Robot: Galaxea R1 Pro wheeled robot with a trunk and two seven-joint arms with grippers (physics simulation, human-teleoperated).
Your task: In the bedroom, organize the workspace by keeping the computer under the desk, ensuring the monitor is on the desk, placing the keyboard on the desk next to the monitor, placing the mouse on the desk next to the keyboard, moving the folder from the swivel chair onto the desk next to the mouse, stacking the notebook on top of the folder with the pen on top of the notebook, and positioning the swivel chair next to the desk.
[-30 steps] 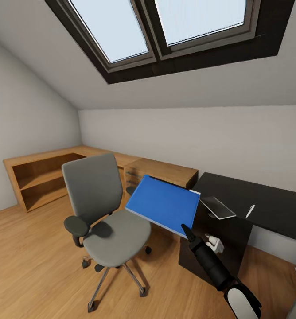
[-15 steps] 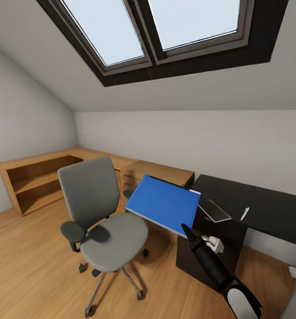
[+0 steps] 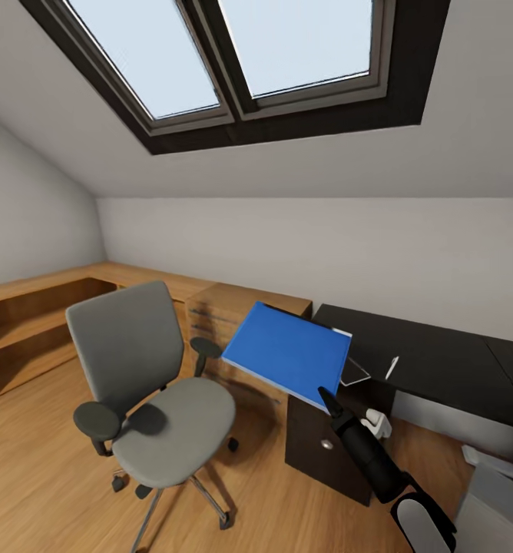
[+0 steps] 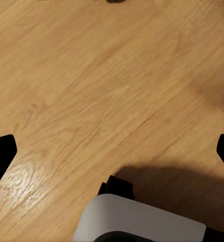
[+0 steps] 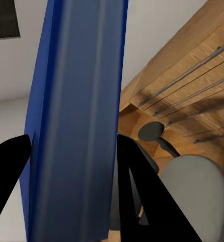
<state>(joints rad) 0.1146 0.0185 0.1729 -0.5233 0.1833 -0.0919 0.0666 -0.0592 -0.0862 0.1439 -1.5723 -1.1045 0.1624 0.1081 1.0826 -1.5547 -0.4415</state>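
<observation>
My right gripper is shut on a corner of the blue folder, holding it tilted in the air between the swivel chair and the black desk. Seen in the right wrist view, the folder stands edge-on between the fingers. The chair's grey seat is bare. On the desk top, a thin grey notebook is partly hidden behind the folder, with the white pen beside it. My left gripper hangs open over the wooden floor. A light grey box, likely the computer, sits at the lower right.
The desk's dark drawer unit with a silver knob faces me. A light wooden dresser and low wooden shelves line the far wall behind the chair. Skylights sit in the sloped ceiling. Wooden floor lies to the left of the chair.
The head view has turned to the right, so chair, shelves and desk have shifted left in the picture. The folder stays held in my right gripper in the same pose.
</observation>
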